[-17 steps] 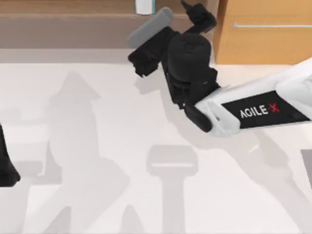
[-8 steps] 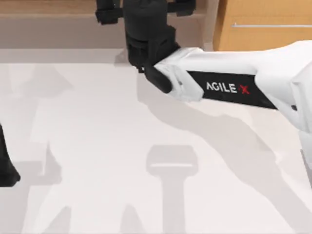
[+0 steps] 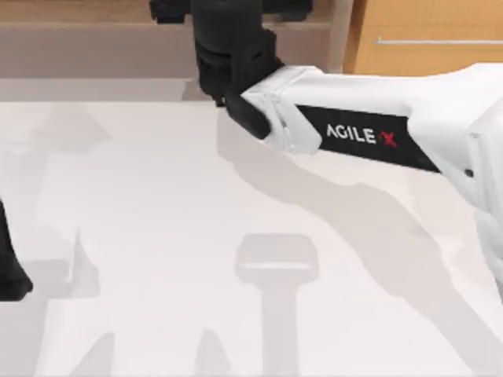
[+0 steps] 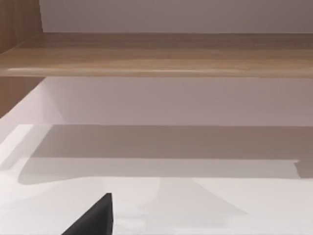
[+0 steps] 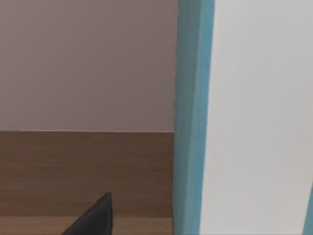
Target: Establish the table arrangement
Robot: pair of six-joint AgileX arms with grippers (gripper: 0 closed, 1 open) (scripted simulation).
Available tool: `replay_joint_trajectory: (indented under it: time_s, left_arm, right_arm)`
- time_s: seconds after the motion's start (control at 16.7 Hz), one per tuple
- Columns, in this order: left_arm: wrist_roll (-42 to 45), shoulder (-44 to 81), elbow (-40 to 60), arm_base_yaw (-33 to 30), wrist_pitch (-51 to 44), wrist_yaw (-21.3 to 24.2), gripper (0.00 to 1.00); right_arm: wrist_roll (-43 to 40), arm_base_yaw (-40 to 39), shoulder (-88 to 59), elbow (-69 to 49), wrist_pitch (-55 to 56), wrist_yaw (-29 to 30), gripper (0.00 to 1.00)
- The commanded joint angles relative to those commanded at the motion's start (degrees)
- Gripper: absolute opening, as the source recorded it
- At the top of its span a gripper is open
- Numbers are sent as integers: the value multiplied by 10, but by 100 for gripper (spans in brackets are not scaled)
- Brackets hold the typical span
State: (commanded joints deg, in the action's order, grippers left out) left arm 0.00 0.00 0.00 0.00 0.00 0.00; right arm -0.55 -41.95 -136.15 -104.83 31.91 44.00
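Top view: my right arm (image 3: 369, 137) reaches from the right side across the far edge of the table (image 3: 157, 259) to the brown shelf (image 3: 94, 35), its black wrist over the shelf ledge near the top middle. The right gripper (image 3: 228, 9) sits at the frame edge, and I cannot tell how far it is open or whether it holds anything. The table lies bare and white below, taking up most of the view, with only shadows on it.

Right wrist view: a tall white object with a teal edge (image 5: 193, 117) stands on the shelf board just ahead of the camera, against the shelf's back wall (probably the item to be fetched, though I cannot name it). A dark finger tip (image 5: 93, 218) shows low in this view, apart from the object.

Step in hand, as I judge it: closing on that object. To do it well I would advance slowly, keep the approach level with the shelf board, centre the object between the fingers, and avoid nudging it backward or tipping it.

My left arm (image 3: 9, 259) is parked at the table's left edge, facing the shelf; an orange cabinet (image 3: 424, 47) stands at upper right
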Motion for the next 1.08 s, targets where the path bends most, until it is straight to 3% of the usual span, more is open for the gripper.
replay_joint_trajectory:
  time_s: [0.66,1.08]
  left_arm:
    - [0,0,0,0,0,0,100]
    - [0,0,0,0,0,0,100]
  right_arm:
    - [0,13,-40,-67,-30,-13,100]
    - [0,13,-40,-67,-30,-13,47]
